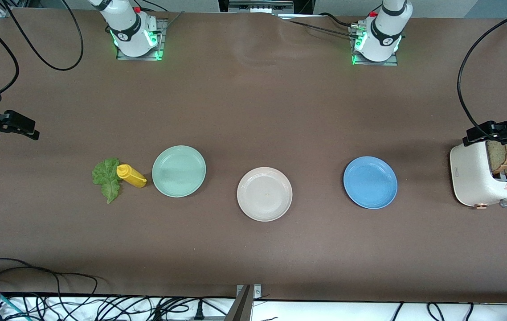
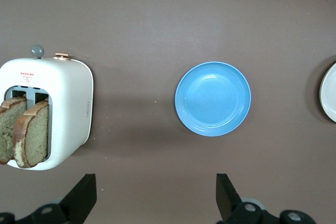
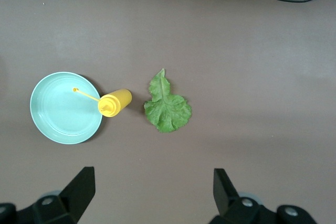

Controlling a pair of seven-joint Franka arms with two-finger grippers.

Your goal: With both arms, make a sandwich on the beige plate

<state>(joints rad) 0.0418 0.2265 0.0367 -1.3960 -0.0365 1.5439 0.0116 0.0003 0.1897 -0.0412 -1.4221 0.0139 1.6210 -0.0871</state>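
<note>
Two brown bread slices (image 1: 506, 158) stand in the slots of a white toaster (image 1: 480, 180) at the left arm's end; they also show in the left wrist view (image 2: 27, 137). The beige plate (image 1: 264, 209) lies bare mid-table, its rim just inside the left wrist view (image 2: 331, 94). The green lettuce leaf (image 1: 106, 179) lies flat at the right arm's end, also in the right wrist view (image 3: 167, 107). My left gripper (image 1: 485, 131) hangs open and empty over the table by the toaster (image 2: 156, 198). My right gripper (image 1: 19, 125) hangs open and empty over the right arm's end of the table (image 3: 152, 192).
A yellow squeeze bottle (image 1: 131, 175) stands between the lettuce and a mint-green plate (image 1: 178, 154). A blue plate (image 1: 370, 198) sits between the beige plate and the toaster. Black cables trail along the table's edges.
</note>
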